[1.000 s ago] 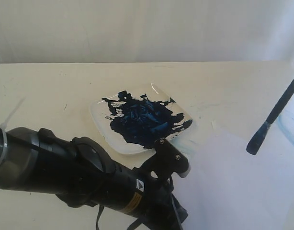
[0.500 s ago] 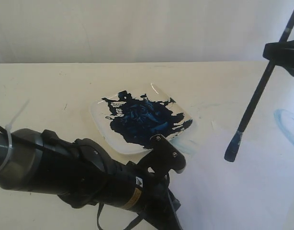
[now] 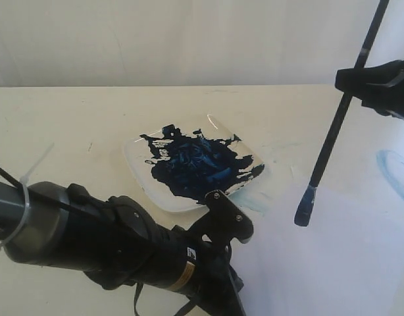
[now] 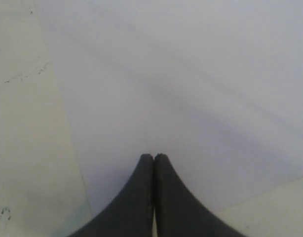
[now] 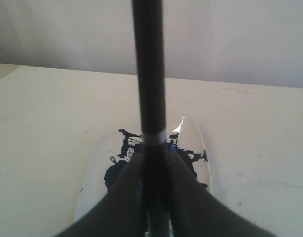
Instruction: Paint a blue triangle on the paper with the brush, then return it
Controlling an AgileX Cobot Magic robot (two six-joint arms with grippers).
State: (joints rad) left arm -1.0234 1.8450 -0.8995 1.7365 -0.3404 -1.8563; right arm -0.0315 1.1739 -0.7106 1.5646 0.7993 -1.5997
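At the lower left of the exterior view the left arm (image 3: 90,240) slants down toward the bottom edge. In its wrist view the left gripper (image 4: 153,159) has its fingers pressed flat together with nothing between them. The tips are low over the paper (image 4: 191,98), likely to pin the sheet so strokes do not drag it, though contact cannot be told. At centre the plate (image 3: 137,172) sits on the table (image 3: 57,131), its middle thick with dark blue paint, just beside the sheet so reloading is a short reach. Right of it the brush (image 3: 330,141) hangs steeply tilted, stained bristles down over the sheet in the lower right and seemingly not touching it. At the upper right the right gripper (image 3: 350,82) has its fingers clamped on the handle, just below the silver band, which leaves the tip free to work. No blue triangle shows yet, only a faint light-blue smear (image 3: 393,172) at the right edge
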